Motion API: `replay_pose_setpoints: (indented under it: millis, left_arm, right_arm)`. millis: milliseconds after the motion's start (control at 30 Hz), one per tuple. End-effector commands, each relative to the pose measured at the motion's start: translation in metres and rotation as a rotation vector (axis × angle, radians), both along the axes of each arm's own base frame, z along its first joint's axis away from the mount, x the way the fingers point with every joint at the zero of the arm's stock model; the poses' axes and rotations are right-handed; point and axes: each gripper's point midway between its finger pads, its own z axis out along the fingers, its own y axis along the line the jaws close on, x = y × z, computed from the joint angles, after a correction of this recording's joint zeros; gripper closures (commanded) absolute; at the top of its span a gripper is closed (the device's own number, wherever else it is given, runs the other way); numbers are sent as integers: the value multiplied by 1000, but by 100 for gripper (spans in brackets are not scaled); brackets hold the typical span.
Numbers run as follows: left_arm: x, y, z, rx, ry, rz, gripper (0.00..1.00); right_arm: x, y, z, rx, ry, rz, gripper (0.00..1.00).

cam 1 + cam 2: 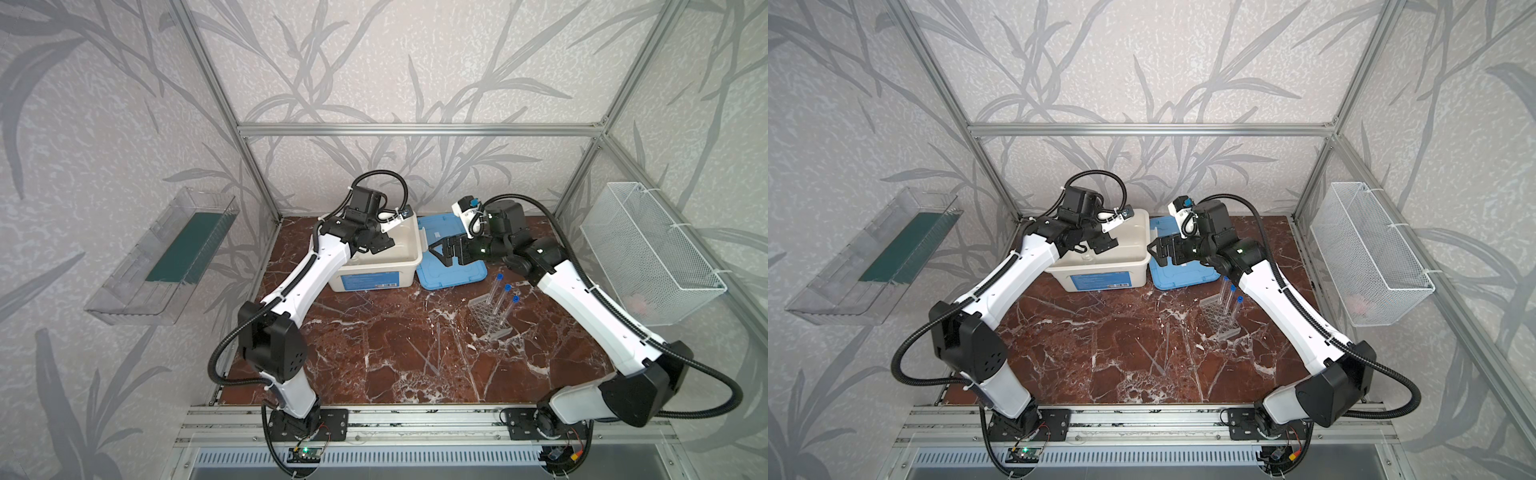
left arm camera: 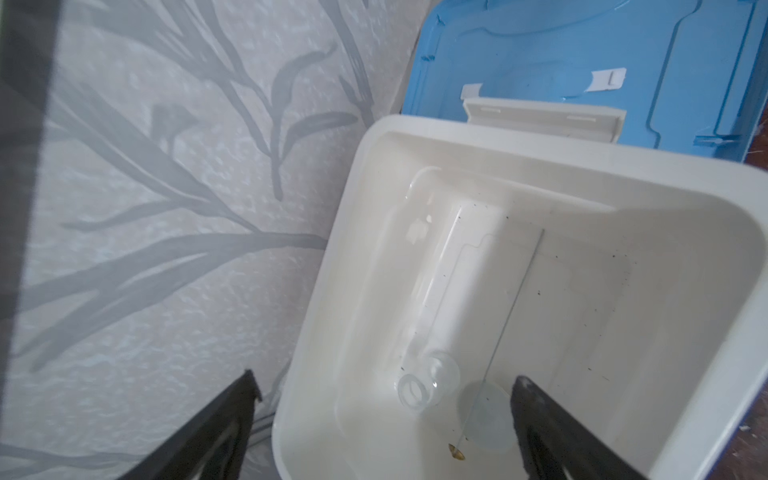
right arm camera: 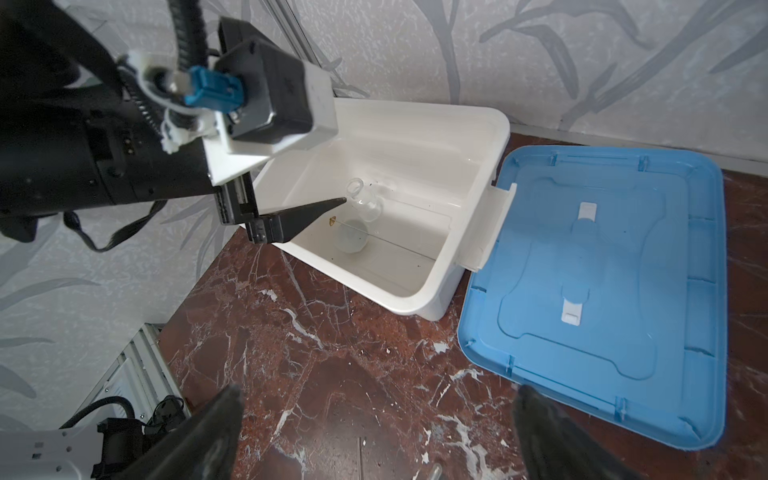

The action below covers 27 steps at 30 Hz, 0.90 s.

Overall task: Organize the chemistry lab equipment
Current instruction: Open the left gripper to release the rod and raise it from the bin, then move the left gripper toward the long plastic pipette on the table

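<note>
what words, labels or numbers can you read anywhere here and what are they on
No text here can be read as words.
Blue label on the front of the tub: lines of print and a barcode, too small to read in both top views.
Lid: moulded shapes only, no lettering seen.

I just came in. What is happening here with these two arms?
Lab equipment is being packed away. The left hand hangs open over the white tub, where a small clear flask, a round white dish and a thin rod lie. The right hand is open by the blue lid, holding nothing. Three blue-capped tubes sit in the rack.
</note>
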Motion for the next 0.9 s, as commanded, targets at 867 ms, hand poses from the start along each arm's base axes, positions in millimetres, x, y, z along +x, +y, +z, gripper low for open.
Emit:
replay_pose_setpoints:
  millis: [867]
  left_arm:
    - [-228, -44, -68, -1407, 893, 987, 7]
  right_arm:
    - [-146, -72, -124, -255, 262, -77, 1]
